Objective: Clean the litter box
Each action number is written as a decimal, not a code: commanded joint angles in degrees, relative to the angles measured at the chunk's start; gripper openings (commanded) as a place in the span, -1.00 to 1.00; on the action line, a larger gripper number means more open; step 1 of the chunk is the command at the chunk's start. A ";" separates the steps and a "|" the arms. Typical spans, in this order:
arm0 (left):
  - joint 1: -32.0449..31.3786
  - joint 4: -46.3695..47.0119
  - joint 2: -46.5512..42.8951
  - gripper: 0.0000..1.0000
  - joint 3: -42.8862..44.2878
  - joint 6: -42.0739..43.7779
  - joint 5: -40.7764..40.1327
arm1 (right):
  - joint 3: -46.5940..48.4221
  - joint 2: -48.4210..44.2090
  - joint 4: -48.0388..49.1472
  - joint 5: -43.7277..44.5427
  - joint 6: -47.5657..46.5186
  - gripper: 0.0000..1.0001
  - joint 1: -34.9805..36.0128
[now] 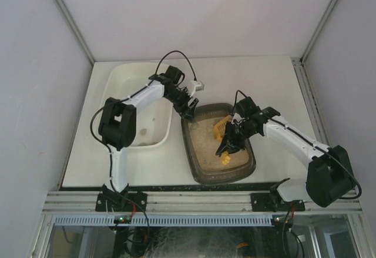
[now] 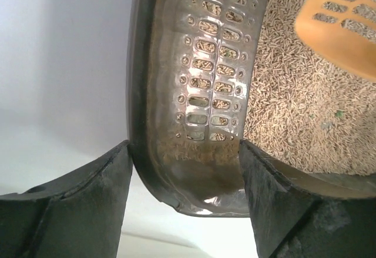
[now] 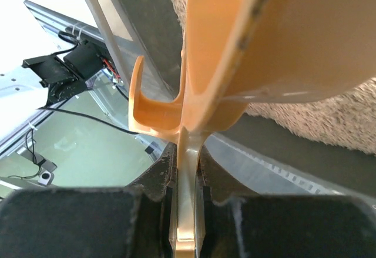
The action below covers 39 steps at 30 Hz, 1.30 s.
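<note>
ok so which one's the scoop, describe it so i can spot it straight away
On the white table, right of the white tub, sits the dark litter box filled with beige litter. Over it the right gripper holds the scoop by its handle: the only orange thing there, with a slotted head.

I work in a lab test cell. Plain white panels (image 1: 188,11) wall my table (image 1: 264,87) left, right and far; an aluminium rail (image 1: 194,201) spans the near edge.
</note>
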 commanded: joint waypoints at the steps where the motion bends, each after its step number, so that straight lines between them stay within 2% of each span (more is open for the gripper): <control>1: -1.23 2.88 -8.40 0.47 -8.08 -9.02 6.29 | 0.65 2.56 4.30 -3.40 0.79 -1.00 2.68; 9: -1.23 7.88 -11.03 0.47 -13.57 -12.86 6.75 | 0.61 6.41 8.33 -4.69 5.28 -1.00 9.22; 17: -1.23 9.91 -11.25 0.47 -14.85 -15.43 7.55 | 0.65 9.89 8.06 -3.21 5.15 -1.00 10.44; 22: -1.23 11.51 -11.72 0.47 -15.86 -17.05 7.79 | 0.56 12.37 11.36 -2.42 6.14 -1.00 10.77; 27: -1.23 12.51 -11.96 0.48 -16.29 -18.65 8.28 | -1.30 14.27 18.83 -1.54 10.61 -1.00 10.64; 36: -1.23 15.19 -12.48 0.48 -17.54 -21.59 7.17 | -9.74 16.52 42.84 -2.38 23.45 -1.00 11.17; 39: -1.23 15.68 -12.66 0.49 -18.10 -22.03 6.86 | -14.22 17.79 53.94 -2.73 29.41 -1.00 11.25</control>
